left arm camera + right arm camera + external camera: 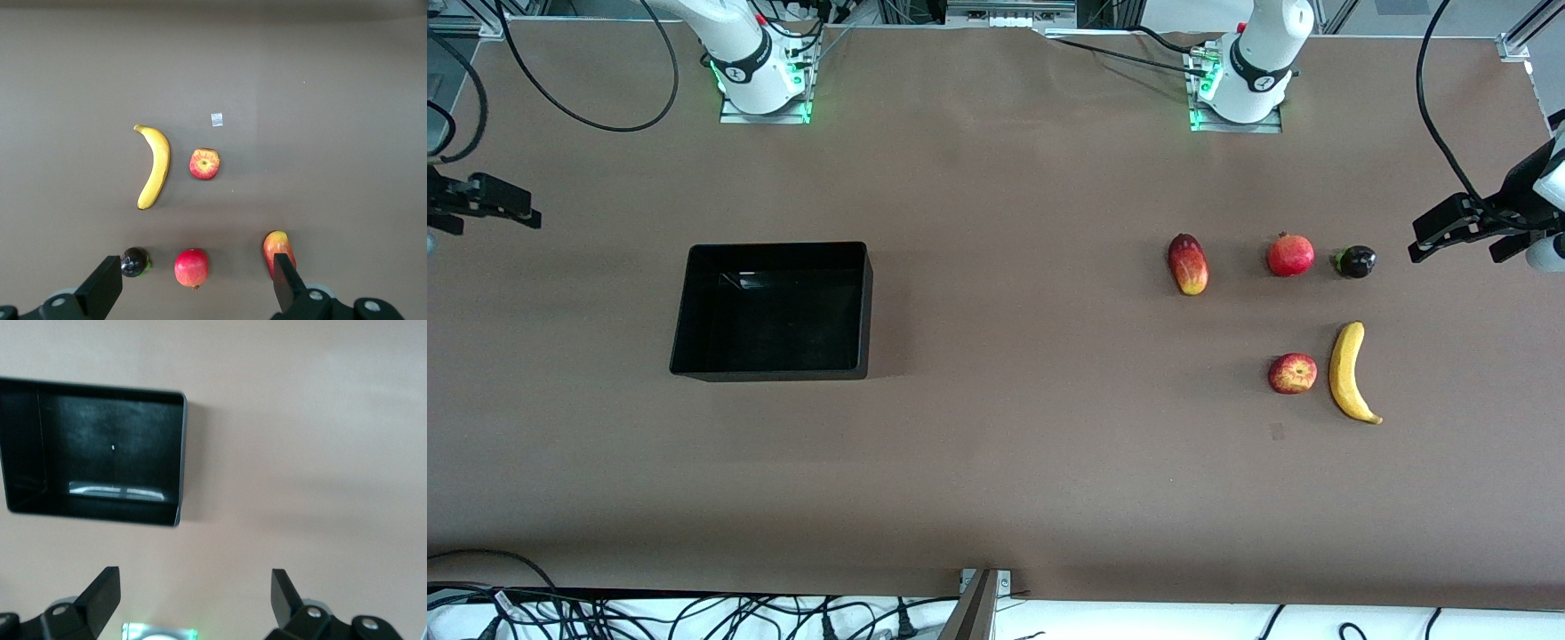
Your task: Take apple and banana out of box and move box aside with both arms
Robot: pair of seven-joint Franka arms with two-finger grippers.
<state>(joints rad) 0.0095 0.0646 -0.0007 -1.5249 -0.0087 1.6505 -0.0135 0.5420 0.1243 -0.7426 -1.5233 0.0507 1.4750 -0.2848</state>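
Note:
The black box [769, 373] stands empty toward the right arm's end of the table, and the right wrist view shows the box [100, 509] too. The streaked apple [1292, 373] and the yellow banana [1350, 372] lie side by side toward the left arm's end; the left wrist view shows the apple [204, 164] and the banana [155, 167]. My left gripper [1456, 247] hangs open over that end of the table, apart from all fruit, and its own view shows the left gripper [195, 263] empty. My right gripper [498, 220] hangs open over the other end, holding nothing [193, 575].
A mango [1188, 264], a pomegranate [1290, 255] and a small dark round fruit [1355, 261] lie in a row farther from the front camera than the apple and banana. A small pale mark [1277, 431] is on the brown table near the apple. Cables run along the table's edges.

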